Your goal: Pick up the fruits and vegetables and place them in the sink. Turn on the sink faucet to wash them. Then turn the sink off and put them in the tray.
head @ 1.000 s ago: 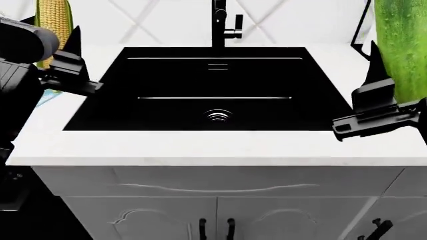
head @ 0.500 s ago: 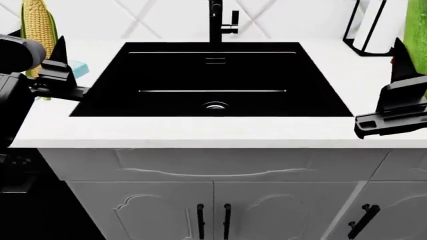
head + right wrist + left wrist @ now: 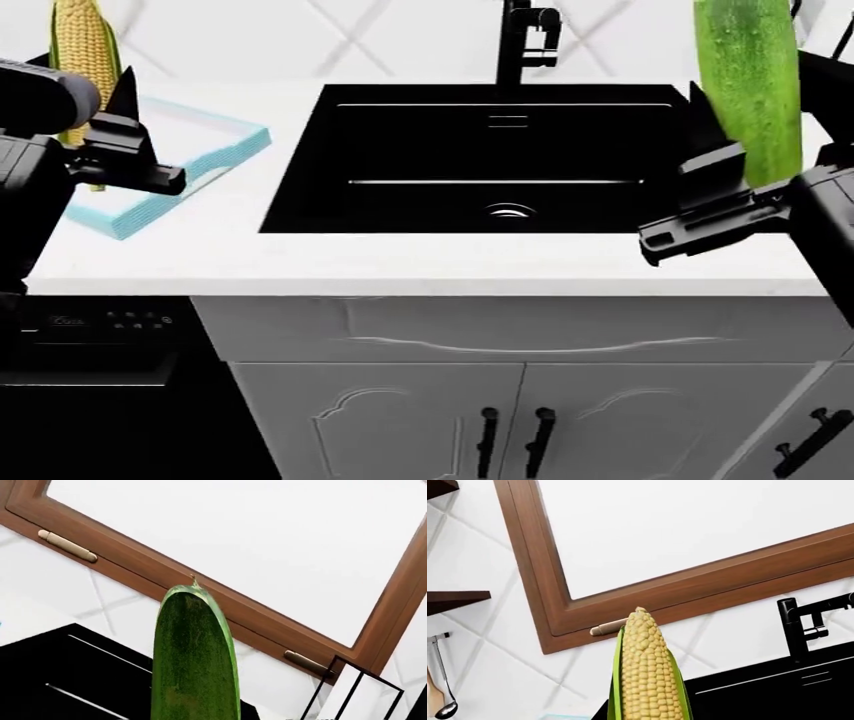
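Observation:
My left gripper (image 3: 104, 125) is shut on the yellow corn cob (image 3: 83, 50), held upright above the tray (image 3: 200, 165), which has a light blue rim and lies on the counter left of the sink. The corn (image 3: 647, 670) is in the lower middle of the left wrist view, with the black faucet (image 3: 798, 627) behind it. My right gripper (image 3: 745, 170) is shut on the green cucumber (image 3: 747, 80), upright over the counter at the sink's right edge. The cucumber (image 3: 195, 660) stands tall in the right wrist view. The black sink (image 3: 400, 150) holds nothing, and its drain (image 3: 507, 211) shows. The faucet (image 3: 514, 40) stands behind it.
White cabinet doors (image 3: 400, 420) with black handles sit under the counter. A dark appliance panel (image 3: 94, 325) is at the lower left. A brown window frame (image 3: 694, 590) runs above the tiled wall. A wire holder (image 3: 353, 695) stands right of the sink, and a ladle (image 3: 444, 680) hangs on the wall.
The head view has shifted left, so the sink sits further right and more of the tray shows. Both grippers still hold the corn and cucumber upright.

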